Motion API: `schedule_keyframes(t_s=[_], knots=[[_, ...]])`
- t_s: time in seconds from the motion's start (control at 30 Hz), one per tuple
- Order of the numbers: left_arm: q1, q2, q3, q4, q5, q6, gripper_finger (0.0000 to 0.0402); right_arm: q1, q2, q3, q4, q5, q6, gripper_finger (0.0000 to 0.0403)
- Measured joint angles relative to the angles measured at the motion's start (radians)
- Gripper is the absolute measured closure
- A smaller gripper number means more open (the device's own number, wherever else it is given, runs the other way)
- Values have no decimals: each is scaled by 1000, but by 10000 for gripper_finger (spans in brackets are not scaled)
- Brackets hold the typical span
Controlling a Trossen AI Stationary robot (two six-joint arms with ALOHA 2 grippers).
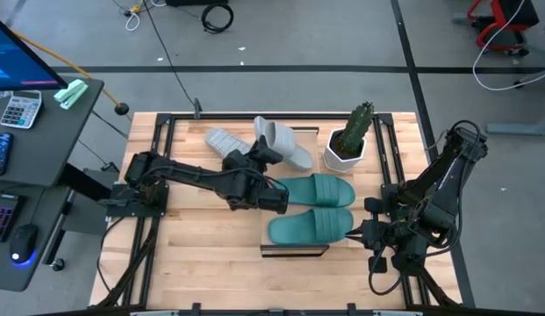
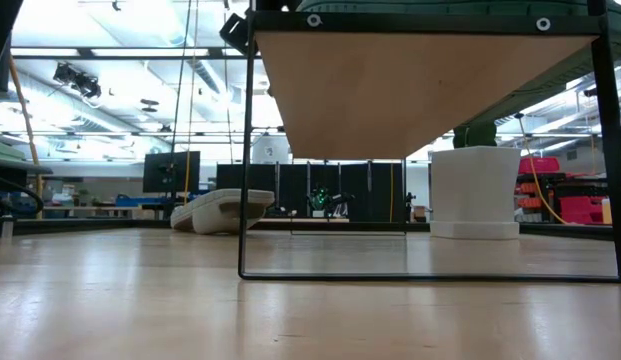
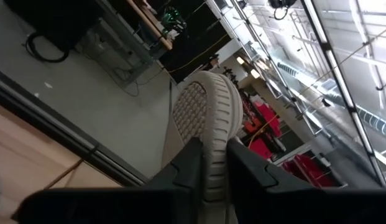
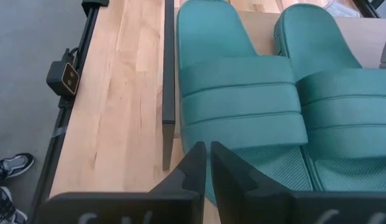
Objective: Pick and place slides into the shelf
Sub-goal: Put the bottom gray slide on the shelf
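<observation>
High view shows the slatted wooden desk (image 1: 202,228) with the shelf (image 1: 294,249) standing on its middle, only its front edge and dark end rail clear of the shoes. Two teal slides (image 1: 314,207) lie side by side on the shelf, toes toward the right arm. The left arm reaches across the middle of the desk, and the left hand (image 1: 265,154) holds one grey slide (image 1: 283,143) lifted and tilted, just behind the teal pair. In the left wrist view the two fingers (image 3: 188,169) are clamped on this slide's edge, ribbed sole facing the camera. The second grey slide (image 1: 225,140) lies sole-up on the desk, just beside the lifted one, toward the far-left. A white pot with a cactus (image 1: 349,140) stands at the far-right, near the held slide. The right hand (image 4: 205,163) hangs at the desk's near-right edge, just beside the nearer teal slide (image 4: 242,102), its fingers pressed together on nothing.
</observation>
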Motion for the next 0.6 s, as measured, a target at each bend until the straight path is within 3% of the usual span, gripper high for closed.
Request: schedule_keyframes(t_s=[0.23, 0.6], knots=[[-30, 0, 0, -4, -2, 32, 316, -17, 0, 0, 0, 0, -8, 373], [-61, 0, 0, -5, 1, 212, 308, -59, 0, 0, 0, 0, -34, 373]])
